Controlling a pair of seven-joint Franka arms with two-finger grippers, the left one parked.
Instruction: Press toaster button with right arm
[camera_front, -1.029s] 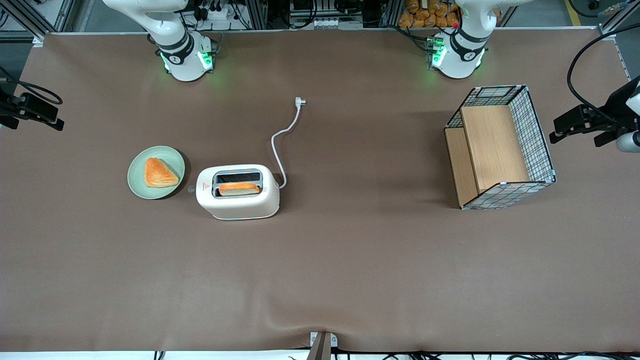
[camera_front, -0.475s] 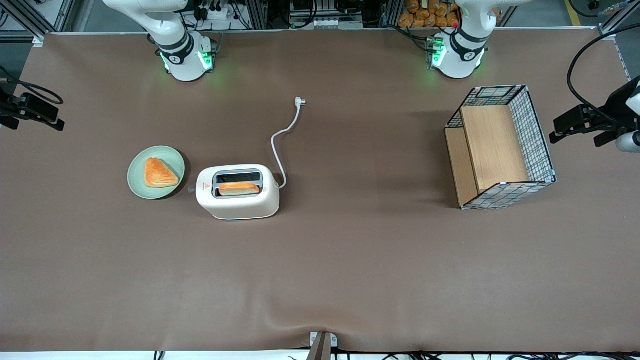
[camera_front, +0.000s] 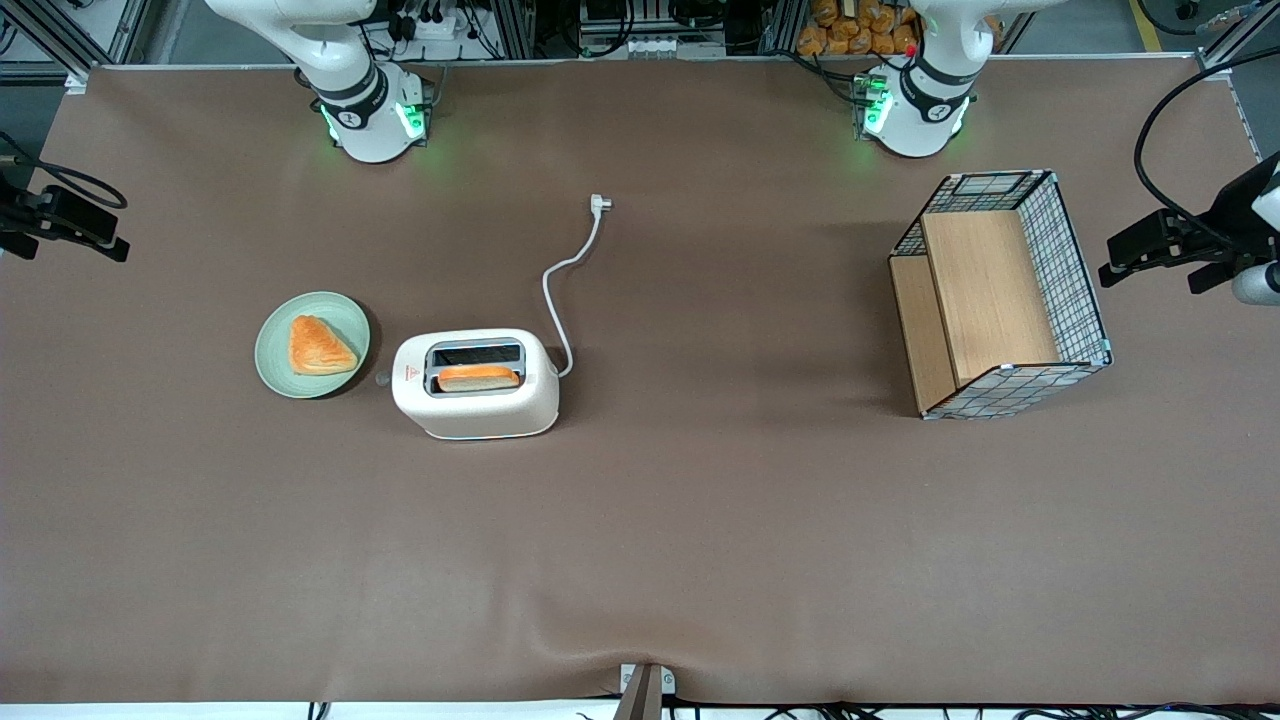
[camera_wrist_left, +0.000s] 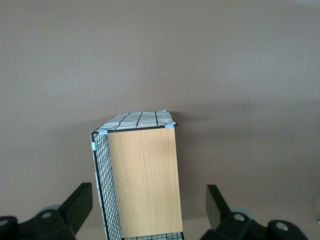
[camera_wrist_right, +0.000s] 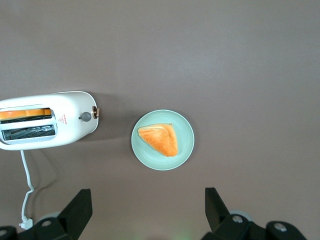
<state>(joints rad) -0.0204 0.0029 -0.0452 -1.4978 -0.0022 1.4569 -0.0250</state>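
Observation:
The cream-white toaster (camera_front: 475, 385) stands on the brown table with a slice of toast (camera_front: 478, 377) in the slot nearer the front camera. It also shows in the right wrist view (camera_wrist_right: 47, 120). The small grey toaster button (camera_front: 382, 379) sticks out of the narrow end by the red triangle sticker, facing the plate; it shows in the right wrist view too (camera_wrist_right: 85, 116). My gripper (camera_wrist_right: 147, 212) is open and empty, high above the table and well apart from the toaster. In the front view its black hand (camera_front: 70, 222) hangs at the working arm's end of the table.
A green plate (camera_front: 345, 318) with a triangular pastry (camera_front: 320, 346) lies beside the toaster's button end. The white cord (camera_front: 560, 290) runs from the toaster's other end to its plug (camera_front: 600, 203). A wire basket (camera_front: 1085, 300) with wooden boards stands toward the parked arm's end.

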